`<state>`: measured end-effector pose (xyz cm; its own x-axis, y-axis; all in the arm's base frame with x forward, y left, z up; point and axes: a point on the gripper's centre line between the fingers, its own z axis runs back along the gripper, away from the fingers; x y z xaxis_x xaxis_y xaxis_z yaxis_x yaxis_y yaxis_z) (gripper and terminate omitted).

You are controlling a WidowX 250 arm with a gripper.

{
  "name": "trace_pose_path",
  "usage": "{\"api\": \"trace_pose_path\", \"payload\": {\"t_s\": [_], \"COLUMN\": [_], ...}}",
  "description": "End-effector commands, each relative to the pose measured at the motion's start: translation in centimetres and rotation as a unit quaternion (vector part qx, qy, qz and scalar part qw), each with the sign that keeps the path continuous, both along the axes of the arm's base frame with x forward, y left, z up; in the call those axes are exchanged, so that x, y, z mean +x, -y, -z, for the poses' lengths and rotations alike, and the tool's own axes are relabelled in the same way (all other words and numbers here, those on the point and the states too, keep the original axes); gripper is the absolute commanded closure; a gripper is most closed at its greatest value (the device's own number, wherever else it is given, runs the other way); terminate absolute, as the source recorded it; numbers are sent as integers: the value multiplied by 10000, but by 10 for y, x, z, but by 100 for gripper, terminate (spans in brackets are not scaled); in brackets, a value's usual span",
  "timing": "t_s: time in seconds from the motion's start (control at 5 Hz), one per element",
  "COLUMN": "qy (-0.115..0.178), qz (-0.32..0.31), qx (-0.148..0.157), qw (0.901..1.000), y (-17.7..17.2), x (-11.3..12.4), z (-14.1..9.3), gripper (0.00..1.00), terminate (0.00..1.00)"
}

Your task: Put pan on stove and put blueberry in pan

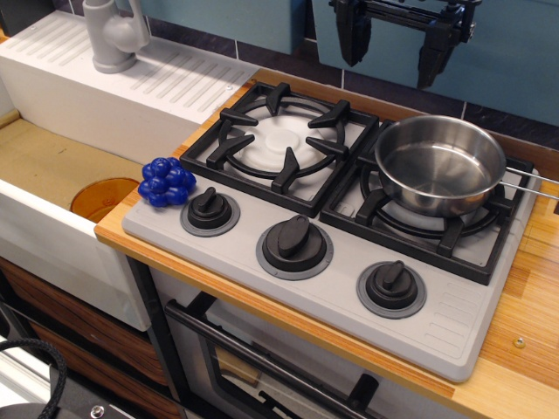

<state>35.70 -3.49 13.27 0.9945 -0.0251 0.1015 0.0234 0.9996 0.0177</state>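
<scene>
Nearest the camera, an oven door point(262, 367) with a dark handle bar is showing just below the stove point(454, 336), under the wooden counter point(524, 349) that is carrying it. Along the stove's front edge three black knobs are sitting in a row: the left knob point(210, 210), the middle knob point(294, 244) and the right knob point(390, 285).

The blueberry point(166, 182) is lying at the stove's front left corner, just beside the left knob and partly on the grey surface, well apart from the pan. Left of the stove and lower down, an orange disc point(103, 197) is resting in the sink point(44, 236), partly hidden behind the sink's white front wall.

Further back on the stove, the left grate point(284, 144) is standing bare over its pale burner. The pan point(441, 164) is sitting upright on the right grate point(428, 231), with nothing inside it and its thin wire handle pointing off the stove's right side.

Behind the stove's left side, a grey faucet point(113, 35) is rising from the white ribbed drainboard point(131, 78). Above the stove's rear edge, the gripper point(395, 44) is hanging in the air over the back of the pan, its two dark fingers spread wide and gripping nothing.
</scene>
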Motion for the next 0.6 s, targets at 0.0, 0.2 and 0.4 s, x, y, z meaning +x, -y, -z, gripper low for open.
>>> {"api": "trace_pose_path", "payload": {"t_s": [0.0,0.2,0.4], "qy": [0,175,366], "qz": [0,-3,29], "qx": [0,-37,-42], "qw": [10000,9998,9993], "y": [0,0,1], "x": [0,10,16], "z": [0,25,45], "gripper": [0,0,0], "terminate": [0,0,0]}}
